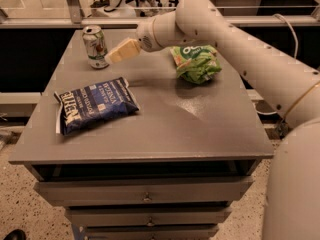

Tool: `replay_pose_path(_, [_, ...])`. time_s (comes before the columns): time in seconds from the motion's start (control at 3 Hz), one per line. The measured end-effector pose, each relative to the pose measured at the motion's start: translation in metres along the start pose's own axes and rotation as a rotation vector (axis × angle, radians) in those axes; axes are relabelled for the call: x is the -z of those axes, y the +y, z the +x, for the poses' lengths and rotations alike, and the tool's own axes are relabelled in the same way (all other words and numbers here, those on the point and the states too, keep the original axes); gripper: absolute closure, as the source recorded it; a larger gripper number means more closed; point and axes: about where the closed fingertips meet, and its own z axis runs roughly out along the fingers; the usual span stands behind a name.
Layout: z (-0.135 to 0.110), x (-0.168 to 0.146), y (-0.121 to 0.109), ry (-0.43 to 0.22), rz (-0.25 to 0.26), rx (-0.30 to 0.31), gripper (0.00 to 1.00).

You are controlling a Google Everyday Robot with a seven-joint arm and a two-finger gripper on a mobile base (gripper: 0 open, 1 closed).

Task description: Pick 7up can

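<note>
The 7up can (95, 46) stands upright at the back left of the grey table (165, 129). It is white and green with a red mark and a silver top. My gripper (111, 57) hangs above the table at the end of the white arm, its cream-coloured fingers pointing left. Its tip is just right of the can, very close to it, at about mid-height. Nothing is held.
A dark blue chip bag (95, 105) lies flat at the left front. A green chip bag (196, 63) sits at the back right, behind my arm. Drawers are below the tabletop. A railing runs behind the table.
</note>
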Motion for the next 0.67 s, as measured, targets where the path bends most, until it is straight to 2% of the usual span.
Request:
replay_pose_path(0.33, [-0.015, -0.060, -0.009, -0.090, -0.041, -0.032, 0.00])
replay_pose_path(0.67, [-0.023, -0.085, -0.007, -0.118, -0.070, -0.033, 0.00])
